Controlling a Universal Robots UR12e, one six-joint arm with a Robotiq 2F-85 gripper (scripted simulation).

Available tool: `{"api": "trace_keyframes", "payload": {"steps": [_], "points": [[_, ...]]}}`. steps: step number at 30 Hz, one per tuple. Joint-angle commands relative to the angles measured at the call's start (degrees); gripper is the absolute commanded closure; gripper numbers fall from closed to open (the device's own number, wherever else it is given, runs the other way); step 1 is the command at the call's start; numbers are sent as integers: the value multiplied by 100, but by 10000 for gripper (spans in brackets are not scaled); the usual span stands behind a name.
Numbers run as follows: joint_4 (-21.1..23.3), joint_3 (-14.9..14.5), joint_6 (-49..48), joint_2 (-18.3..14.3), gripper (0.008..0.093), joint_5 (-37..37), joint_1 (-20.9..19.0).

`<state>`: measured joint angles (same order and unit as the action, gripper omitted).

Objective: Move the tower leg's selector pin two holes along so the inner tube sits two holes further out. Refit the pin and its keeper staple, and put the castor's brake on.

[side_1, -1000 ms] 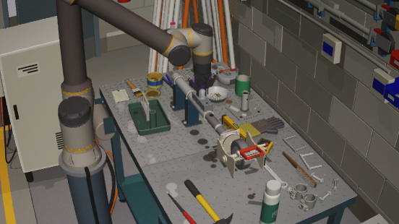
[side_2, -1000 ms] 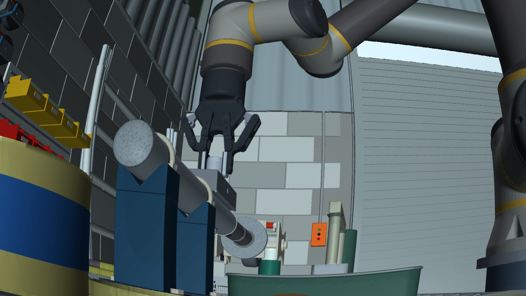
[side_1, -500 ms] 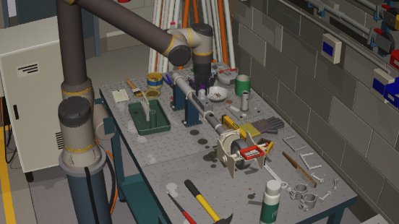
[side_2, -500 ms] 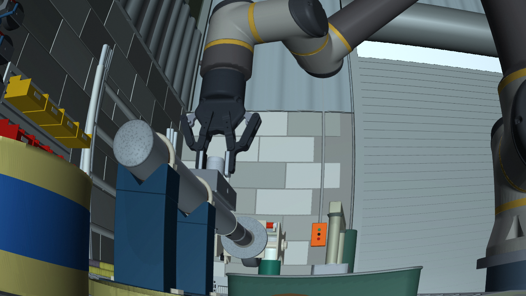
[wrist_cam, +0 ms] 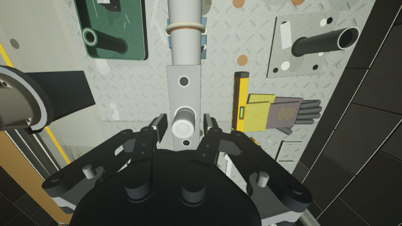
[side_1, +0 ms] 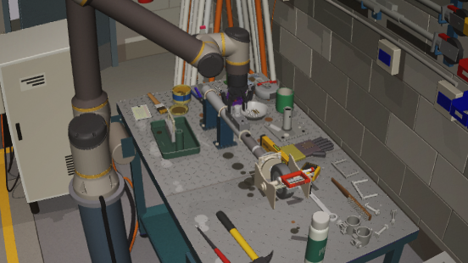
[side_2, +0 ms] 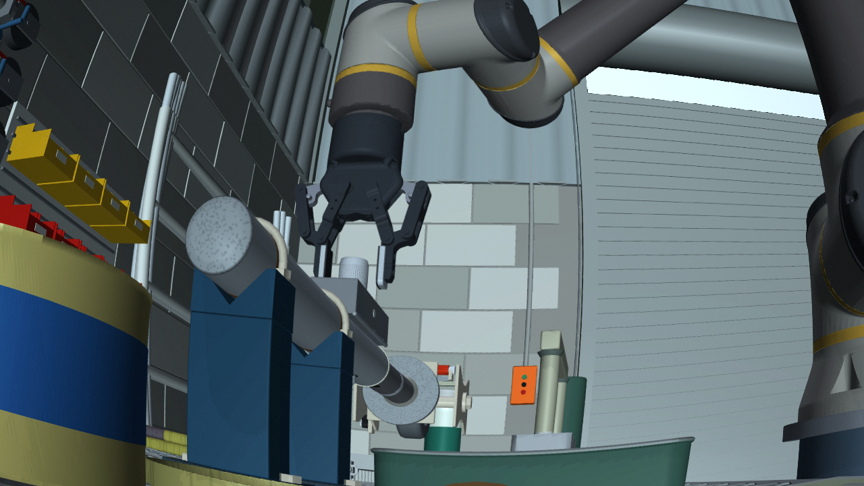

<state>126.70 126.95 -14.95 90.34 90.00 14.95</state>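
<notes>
The selector pin (wrist_cam: 183, 123) is sunk in the grey collar block (wrist_cam: 184, 104), so only its knurled round head (side_2: 354, 267) shows. The block sits on the tower leg (side_1: 231, 123), a grey tube lying across two blue V-blocks (side_2: 241, 369). An empty hole (wrist_cam: 184, 81) shows further along the block and a smaller one (wrist_cam: 186, 142) nearer me. My gripper (wrist_cam: 184, 126) hangs straight above the pin head, open and holding nothing (side_2: 353, 260). The castor (side_1: 282, 176) with its red brake lever (side_1: 296, 179) is at the leg's near end. I cannot make out the keeper staple.
A green tray (side_1: 174, 136) lies left of the leg and a white dish (side_1: 254, 110) to its right. A yellow level (wrist_cam: 238, 104) and work gloves (wrist_cam: 283, 112) lie beside the leg. A base plate with an upright tube (wrist_cam: 317, 45) stands further right, near the block wall.
</notes>
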Motion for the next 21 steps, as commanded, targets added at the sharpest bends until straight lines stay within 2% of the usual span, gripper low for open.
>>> {"api": "trace_keyframes", "payload": {"steps": [1,11,21], "points": [[2,-5,0,2,434,0,0],[-49,-24,0,29,434,0,0],[-293,-137,0,159,434,0,0]]}}
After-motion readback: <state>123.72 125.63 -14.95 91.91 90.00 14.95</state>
